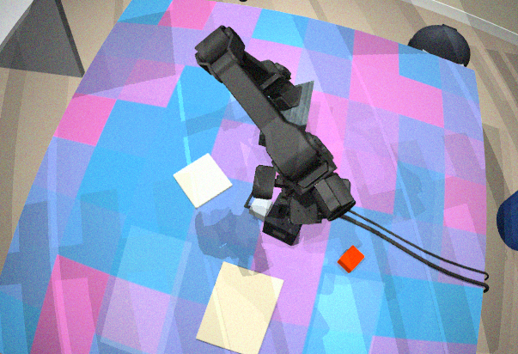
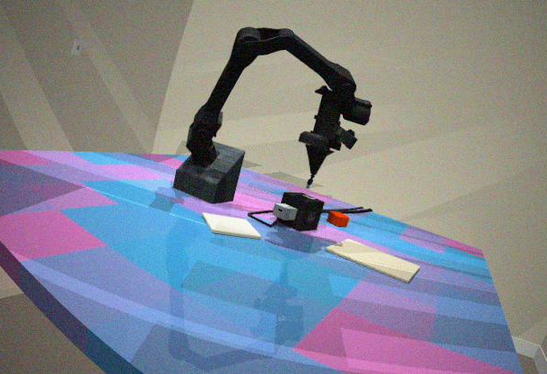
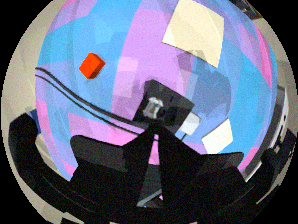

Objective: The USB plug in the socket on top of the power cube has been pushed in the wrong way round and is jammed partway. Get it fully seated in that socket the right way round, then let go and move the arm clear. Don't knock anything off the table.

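The black power cube (image 1: 282,232) (image 2: 307,219) (image 3: 174,106) stands on the table, with a pale socket marking on its top. My gripper (image 2: 311,176) (image 3: 156,129) points down above the cube and is shut on the USB plug. The plug (image 2: 309,183) is a small dark piece with a pale tip below my fingertips. In the exterior view a gap shows between the plug's tip and the cube's top, so it is out of the socket. The arm hides the fingertips and plug in the top view. Which way round the plug faces cannot be told.
A white block (image 1: 260,208) (image 2: 285,211) (image 3: 191,123) is at the cube's side, with a thin black cable beside it. Black cables (image 1: 405,247) run off to the right. An orange block (image 1: 350,259) (image 2: 337,219) (image 3: 92,66) and two flat cream plates (image 1: 203,180) (image 1: 240,308) lie nearby.
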`<state>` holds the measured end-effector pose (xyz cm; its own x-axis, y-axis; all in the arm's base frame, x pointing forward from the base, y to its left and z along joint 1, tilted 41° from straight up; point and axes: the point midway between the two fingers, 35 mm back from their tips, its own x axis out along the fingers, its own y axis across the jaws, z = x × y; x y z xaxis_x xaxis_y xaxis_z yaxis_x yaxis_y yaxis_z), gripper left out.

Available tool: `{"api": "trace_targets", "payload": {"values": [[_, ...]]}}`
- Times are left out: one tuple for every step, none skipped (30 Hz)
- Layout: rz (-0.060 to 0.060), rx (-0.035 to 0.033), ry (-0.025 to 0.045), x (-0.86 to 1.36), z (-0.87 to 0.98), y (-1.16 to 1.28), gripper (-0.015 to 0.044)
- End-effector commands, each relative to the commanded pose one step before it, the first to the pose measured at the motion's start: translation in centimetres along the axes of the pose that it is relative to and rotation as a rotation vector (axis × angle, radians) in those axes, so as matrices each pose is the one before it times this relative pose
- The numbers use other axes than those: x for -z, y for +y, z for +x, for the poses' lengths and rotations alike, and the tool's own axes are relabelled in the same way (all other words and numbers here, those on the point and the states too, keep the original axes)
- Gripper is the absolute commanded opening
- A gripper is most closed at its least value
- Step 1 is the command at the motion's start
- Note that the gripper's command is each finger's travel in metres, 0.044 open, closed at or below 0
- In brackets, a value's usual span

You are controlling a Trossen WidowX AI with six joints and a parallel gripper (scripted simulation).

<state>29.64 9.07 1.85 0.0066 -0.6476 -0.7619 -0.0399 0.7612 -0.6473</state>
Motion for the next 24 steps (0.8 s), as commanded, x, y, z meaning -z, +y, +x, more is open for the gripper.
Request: {"api": "trace_targets", "payload": {"values": [[-0.1122, -0.00124, -0.00085, -0.023, 0.029, 0.02, 0.0], [-0.0262, 0.0, 0.0, 0.0, 0.0, 0.0, 0.0], [-0.0262, 0.0, 0.0, 0.0, 0.0, 0.0, 0.0], [-0.0262, 0.0, 0.0, 0.0, 0.0, 0.0, 0.0], [-0.0262, 0.0, 0.0, 0.0, 0.0, 0.0, 0.0], [-0.0262, 0.0, 0.0, 0.0, 0.0, 0.0, 0.0], [-0.0262, 0.0, 0.0, 0.0, 0.0, 0.0, 0.0], [-0.0262, 0.0, 0.0, 0.0, 0.0, 0.0, 0.0], [-0.0262, 0.0, 0.0, 0.0, 0.0, 0.0, 0.0], [-0.0262, 0.0, 0.0, 0.0, 0.0, 0.0, 0.0], [-0.0262, 0.0, 0.0, 0.0, 0.0, 0.0, 0.0], [-0.0262, 0.0, 0.0, 0.0, 0.0, 0.0, 0.0], [-0.0262, 0.0, 0.0, 0.0, 0.0, 0.0, 0.0], [-0.0262, 0.0, 0.0, 0.0, 0.0, 0.0, 0.0], [-0.0262, 0.0, 0.0, 0.0, 0.0, 0.0, 0.0], [-0.0262, 0.0, 0.0, 0.0, 0.0, 0.0, 0.0], [-0.0262, 0.0, 0.0, 0.0, 0.0, 0.0, 0.0], [-0.0262, 0.0, 0.0, 0.0, 0.0, 0.0, 0.0], [-0.0262, 0.0, 0.0, 0.0, 0.0, 0.0, 0.0], [-0.0262, 0.0, 0.0, 0.0, 0.0, 0.0, 0.0], [-0.0262, 0.0, 0.0, 0.0, 0.0, 0.0, 0.0], [-0.0262, 0.0, 0.0, 0.0, 0.0, 0.0, 0.0], [-0.0262, 0.0, 0.0, 0.0, 0.0, 0.0, 0.0], [-0.0262, 0.0, 0.0, 0.0, 0.0, 0.0, 0.0]]}}
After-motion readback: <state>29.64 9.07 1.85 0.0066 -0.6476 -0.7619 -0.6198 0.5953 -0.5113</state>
